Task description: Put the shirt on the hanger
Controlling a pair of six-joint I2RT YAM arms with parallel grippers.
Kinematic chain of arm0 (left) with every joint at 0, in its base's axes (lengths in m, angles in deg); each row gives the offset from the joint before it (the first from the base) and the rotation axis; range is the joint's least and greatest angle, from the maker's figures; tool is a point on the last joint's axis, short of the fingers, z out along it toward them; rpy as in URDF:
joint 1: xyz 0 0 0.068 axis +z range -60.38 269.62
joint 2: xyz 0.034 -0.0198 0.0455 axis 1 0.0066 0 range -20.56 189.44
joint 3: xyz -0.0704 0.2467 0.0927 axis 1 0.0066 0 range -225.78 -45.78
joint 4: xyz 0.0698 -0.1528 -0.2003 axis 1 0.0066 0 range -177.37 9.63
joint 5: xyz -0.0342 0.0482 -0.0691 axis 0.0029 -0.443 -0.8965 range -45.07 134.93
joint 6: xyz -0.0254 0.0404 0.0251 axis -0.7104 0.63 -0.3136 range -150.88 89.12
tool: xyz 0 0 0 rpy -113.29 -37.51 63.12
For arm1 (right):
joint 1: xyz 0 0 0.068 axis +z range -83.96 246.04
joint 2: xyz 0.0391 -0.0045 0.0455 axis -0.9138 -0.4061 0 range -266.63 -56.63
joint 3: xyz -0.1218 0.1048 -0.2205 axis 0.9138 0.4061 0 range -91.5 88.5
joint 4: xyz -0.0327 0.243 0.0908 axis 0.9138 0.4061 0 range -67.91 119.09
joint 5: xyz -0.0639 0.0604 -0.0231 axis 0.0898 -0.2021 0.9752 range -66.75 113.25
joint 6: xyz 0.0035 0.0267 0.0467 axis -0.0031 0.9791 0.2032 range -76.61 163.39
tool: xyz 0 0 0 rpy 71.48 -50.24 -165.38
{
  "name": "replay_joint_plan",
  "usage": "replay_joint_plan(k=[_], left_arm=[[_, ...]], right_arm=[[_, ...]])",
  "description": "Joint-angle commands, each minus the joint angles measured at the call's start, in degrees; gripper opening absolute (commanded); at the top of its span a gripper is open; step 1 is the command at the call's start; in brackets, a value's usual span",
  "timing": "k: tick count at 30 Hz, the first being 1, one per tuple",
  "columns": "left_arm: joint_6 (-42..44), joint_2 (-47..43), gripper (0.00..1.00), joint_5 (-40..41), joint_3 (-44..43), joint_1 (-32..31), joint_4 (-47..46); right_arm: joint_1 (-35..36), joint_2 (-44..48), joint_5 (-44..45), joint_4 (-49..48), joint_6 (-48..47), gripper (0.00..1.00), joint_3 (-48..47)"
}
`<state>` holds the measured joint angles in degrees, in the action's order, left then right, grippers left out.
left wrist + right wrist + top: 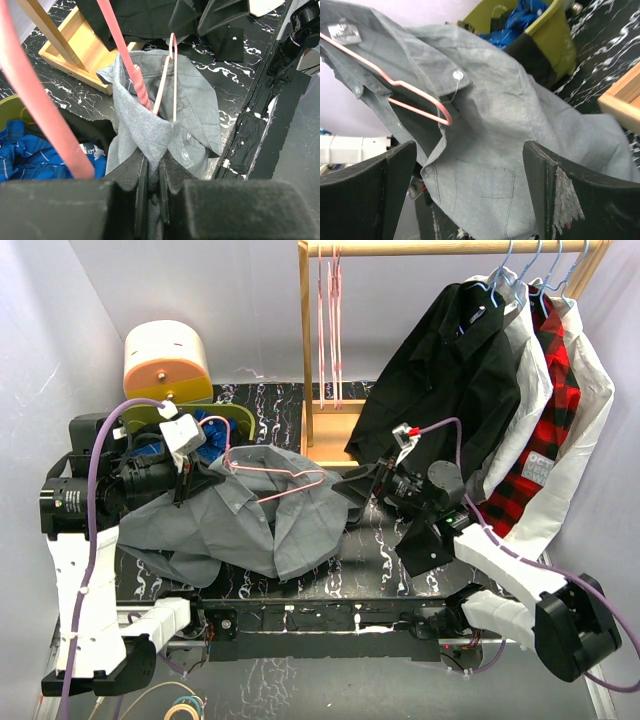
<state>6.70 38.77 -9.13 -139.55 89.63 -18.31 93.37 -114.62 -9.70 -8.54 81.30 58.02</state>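
The grey shirt [245, 515] hangs from my left gripper above the dark marbled table [350, 575], left of centre. The pink hanger [283, 473] lies partly inside it, near the collar. My left gripper [200, 478] is shut on a fold of the shirt [150, 132] near the collar; the hanger [165, 80] shows ahead of it. My right gripper [352, 490] is open at the shirt's right edge. In the right wrist view the shirt [510, 150] fills the space between its fingers [555, 190], and the hanger [415, 97] pokes out of the shirt's opening.
A wooden rack [330, 430] stands at the back with spare pink hangers [330, 330]. A black shirt [445, 380], a white one and a red plaid one hang at the right. A green bin [225, 420] holds a blue garment [30, 155]. A small cabinet with a rounded cream top [165, 360] stands back left.
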Motion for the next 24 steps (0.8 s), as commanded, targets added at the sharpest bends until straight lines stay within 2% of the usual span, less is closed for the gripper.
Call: replay_joint_plan(k=[1,4,8,12,20,24], left_arm=[[-1.4,-0.4,0.00,0.1,-0.3,0.1,-0.3],[-4.3,-1.5,0.00,0.2,0.6,0.2,-3.7],[-7.4,-2.5,0.00,-0.4,2.0,0.1,-7.3],[-7.9,-2.4,0.00,-1.0,2.6,0.1,-7.7],[-7.5,-2.9,0.00,-0.8,2.9,0.2,-7.1],[-7.4,-3.0,0.00,-0.5,3.0,0.1,-7.0]], right_arm=[[2.5,-4.2,-5.3,-8.9,4.4,0.86,-0.9],[8.0,-6.5,-5.4,-8.2,1.0,0.81,-3.2],[14.2,-9.0,-1.5,-7.7,0.2,0.81,-3.8],[15.4,-10.3,2.1,-14.1,3.6,0.80,-1.7],[15.9,-13.1,13.0,-13.9,3.9,0.84,-2.9],[17.2,-18.2,12.3,-16.3,4.5,0.76,-5.3]])
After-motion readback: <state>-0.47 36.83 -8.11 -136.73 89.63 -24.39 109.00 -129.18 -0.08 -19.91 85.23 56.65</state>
